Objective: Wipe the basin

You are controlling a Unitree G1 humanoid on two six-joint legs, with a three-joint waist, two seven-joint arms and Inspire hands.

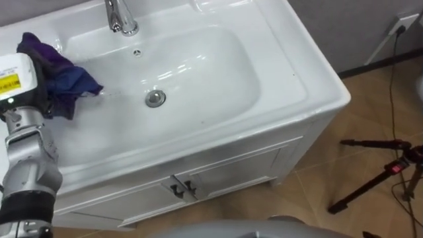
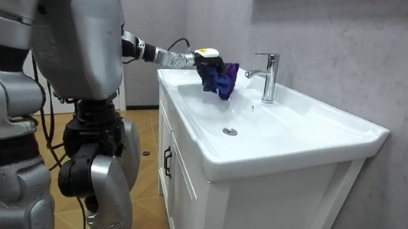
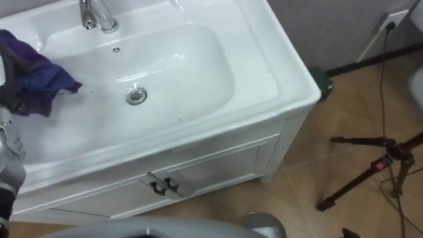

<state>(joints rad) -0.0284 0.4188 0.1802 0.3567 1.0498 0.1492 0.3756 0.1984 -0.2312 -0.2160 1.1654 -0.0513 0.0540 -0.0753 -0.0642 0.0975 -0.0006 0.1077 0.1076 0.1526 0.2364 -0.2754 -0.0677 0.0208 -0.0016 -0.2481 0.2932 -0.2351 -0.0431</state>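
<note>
Grey wall backs a white two-door cabinet topped by a white ceramic basin with a chrome tap and a round metal drain. The robot stands before it, its left hand clenched around a crumpled purple-and-blue cloth. The cloth hangs over the bowl's left side, left of the drain.

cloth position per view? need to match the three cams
Left eye view: cloth at far left, over the basin's left side, held by the left hand, left of the drain.
Right eye view: cloth at the left border, left of the drain.
Room view: cloth upper centre, hanging from the hand, above the drain.
Shared landmark: the drain.
</note>
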